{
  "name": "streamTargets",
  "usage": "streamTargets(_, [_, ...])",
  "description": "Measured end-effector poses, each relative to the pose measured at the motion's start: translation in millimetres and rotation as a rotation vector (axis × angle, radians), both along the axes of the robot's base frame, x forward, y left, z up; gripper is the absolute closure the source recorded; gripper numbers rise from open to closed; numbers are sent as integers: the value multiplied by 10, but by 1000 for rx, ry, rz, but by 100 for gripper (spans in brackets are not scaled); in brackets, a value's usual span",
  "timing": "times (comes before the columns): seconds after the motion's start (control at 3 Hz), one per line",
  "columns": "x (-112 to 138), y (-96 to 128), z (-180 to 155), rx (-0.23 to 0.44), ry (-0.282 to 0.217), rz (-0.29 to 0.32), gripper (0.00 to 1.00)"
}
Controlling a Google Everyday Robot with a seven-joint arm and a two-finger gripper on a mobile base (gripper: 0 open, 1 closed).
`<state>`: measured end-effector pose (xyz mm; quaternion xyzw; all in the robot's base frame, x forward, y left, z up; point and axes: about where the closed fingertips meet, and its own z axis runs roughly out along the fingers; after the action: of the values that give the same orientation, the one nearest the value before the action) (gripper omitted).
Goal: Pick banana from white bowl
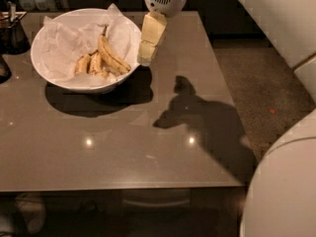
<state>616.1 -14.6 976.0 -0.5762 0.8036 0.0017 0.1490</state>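
The white bowl (47, 73), lined with crinkled white paper, stands at the table's back left. The banana (111, 54), long, curved, yellow with brown speckles, lies in it with its dark stem pointing to the back. Short stubby banana pieces (90, 64) lie to its left. My gripper (148, 47), with pale yellow fingers under a white wrist, hangs just beyond the bowl's right rim, above the table. It holds nothing.
A dark glass container (12, 31) stands at the far left by the bowl. The grey table (148, 152) ends at its right edge, with speckled floor beyond. White parts of my body (281, 191) fill the right side and lower right corner.
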Motion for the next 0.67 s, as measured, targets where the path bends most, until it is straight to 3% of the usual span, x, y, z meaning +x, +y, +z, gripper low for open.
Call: streamTargets(0.67, [76,103,20,53,-29,6,0])
